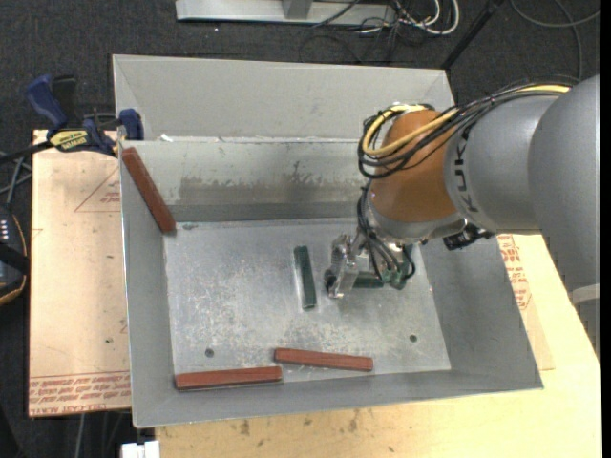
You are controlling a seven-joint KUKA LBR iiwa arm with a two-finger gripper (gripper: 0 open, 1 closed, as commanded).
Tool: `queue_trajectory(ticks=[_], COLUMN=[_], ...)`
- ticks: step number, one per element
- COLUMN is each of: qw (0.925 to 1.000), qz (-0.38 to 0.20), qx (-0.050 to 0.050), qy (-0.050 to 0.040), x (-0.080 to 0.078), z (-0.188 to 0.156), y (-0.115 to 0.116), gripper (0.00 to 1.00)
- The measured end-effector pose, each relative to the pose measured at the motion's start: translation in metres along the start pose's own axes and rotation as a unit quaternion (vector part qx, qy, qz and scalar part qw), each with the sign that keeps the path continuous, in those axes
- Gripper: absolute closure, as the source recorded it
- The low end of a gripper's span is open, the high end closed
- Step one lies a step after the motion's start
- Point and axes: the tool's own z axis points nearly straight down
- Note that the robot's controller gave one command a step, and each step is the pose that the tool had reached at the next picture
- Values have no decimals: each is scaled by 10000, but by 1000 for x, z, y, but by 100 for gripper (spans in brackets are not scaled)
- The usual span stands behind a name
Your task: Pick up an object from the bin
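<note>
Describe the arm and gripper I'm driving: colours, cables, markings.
The arm is rounded and silver-grey, with dark lettering near the wrist. An orange cover wraps the wrist, with yellow and black cables looped over it. The gripper is bare metal with a green part.

A slim dark green bar [304,277] lies flat mid-floor in the bin [229,299], pointing front to back.

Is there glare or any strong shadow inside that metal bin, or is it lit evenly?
Camera view: the bin floor looks evenly lit and matte, no bright glare; the green bar and the brown bar in front of it cast only thin soft shadows; a darker band crosses the back wall.
</note>
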Motion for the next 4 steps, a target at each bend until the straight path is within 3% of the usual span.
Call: queue_trajectory(ticks=[2, 3, 4], qw=[10000, 10000, 10000], qz=[2, 1, 0], qx=[3, 15, 9], qy=[10, 52, -2], x=[1, 3, 0], z=[-3, -21, -38], y=[0, -1, 0], gripper=[100, 100, 100])
